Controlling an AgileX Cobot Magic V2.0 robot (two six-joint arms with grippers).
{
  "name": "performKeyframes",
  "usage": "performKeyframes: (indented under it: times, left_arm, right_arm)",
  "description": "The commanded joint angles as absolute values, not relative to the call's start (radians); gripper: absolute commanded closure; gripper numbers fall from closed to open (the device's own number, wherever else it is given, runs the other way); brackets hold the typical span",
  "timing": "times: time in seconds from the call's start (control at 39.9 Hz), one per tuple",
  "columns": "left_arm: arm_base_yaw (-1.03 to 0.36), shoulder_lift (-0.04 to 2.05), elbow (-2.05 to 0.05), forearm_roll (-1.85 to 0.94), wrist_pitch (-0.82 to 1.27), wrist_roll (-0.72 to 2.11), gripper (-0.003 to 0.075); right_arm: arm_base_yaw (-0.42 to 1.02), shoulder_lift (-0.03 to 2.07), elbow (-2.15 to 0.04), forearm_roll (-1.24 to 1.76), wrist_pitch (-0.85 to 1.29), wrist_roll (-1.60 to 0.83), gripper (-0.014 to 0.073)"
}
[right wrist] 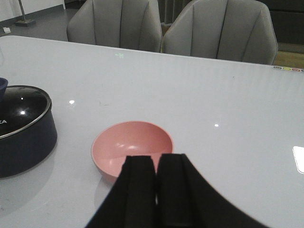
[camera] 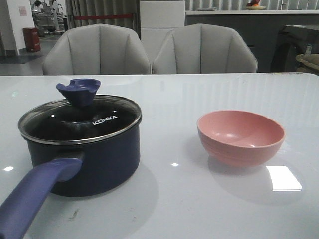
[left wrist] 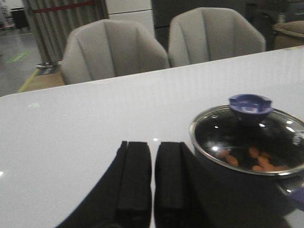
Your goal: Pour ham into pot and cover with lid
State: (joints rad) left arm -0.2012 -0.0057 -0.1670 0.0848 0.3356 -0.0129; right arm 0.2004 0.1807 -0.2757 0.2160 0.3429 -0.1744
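The left gripper [left wrist: 152, 178] is seen only in its own wrist view, its two black fingers [left wrist: 135, 175] drawn nearly together with a thin gap and nothing between them, raised over the white table [left wrist: 85, 123] just beside the pot [left wrist: 237, 190]. The right gripper [right wrist: 156, 190] is likewise closed to a slit and empty, poised above the near rim of the pink bowl [right wrist: 133, 142]. Neither arm is caught by the front view. There, the lid [camera: 82, 119] is seated level on the pot, the knob [camera: 79, 90] upright, the handle [camera: 35, 194] directed toward the camera. Only through the glass in the left wrist view is the ham [left wrist: 259, 159] revealed, lying inside the pot. Two grey chairs [camera: 149, 50] are placed behind the table.
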Motion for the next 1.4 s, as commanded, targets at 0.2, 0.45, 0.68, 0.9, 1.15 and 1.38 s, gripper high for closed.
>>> performKeyframes:
  times: [0.2,0.45,0.68,0.9,1.15,1.38]
  left_arm:
    - [-0.005,-0.013,0.012,0.051,-0.046,-0.015,0.0598]
    - [0.003,-0.028,0.037,0.051,-0.055,-0.015,0.0598]
    - [0.003,-0.028,0.037,0.051,-0.055,-0.015,0.0598]
    - [0.003,-0.028,0.037,0.051,-0.055,-0.015,0.0598]
    - [0.003,-0.028,0.037,0.051,-0.055,-0.015,0.0598]
    - [0.003,-0.028,0.037,0.051,-0.055,-0.015,0.0598]
  right_arm:
    - [0.201,0.19,-0.301,0.221,0.267,-0.183,0.0443]
    - [0.201,0.19,-0.301,0.221,0.267,-0.183,0.0443]
    - [0.201,0.19,-0.301,0.221,0.267,-0.183,0.0443]
    - [0.201,0.19,-0.301,0.221,0.267,-0.183,0.0443]
    - [0.201,0.19,-0.301,0.221,0.267,-0.183,0.0443]
    - [0.201,0.19,-0.301,0.221,0.267,-0.183,0.0443]
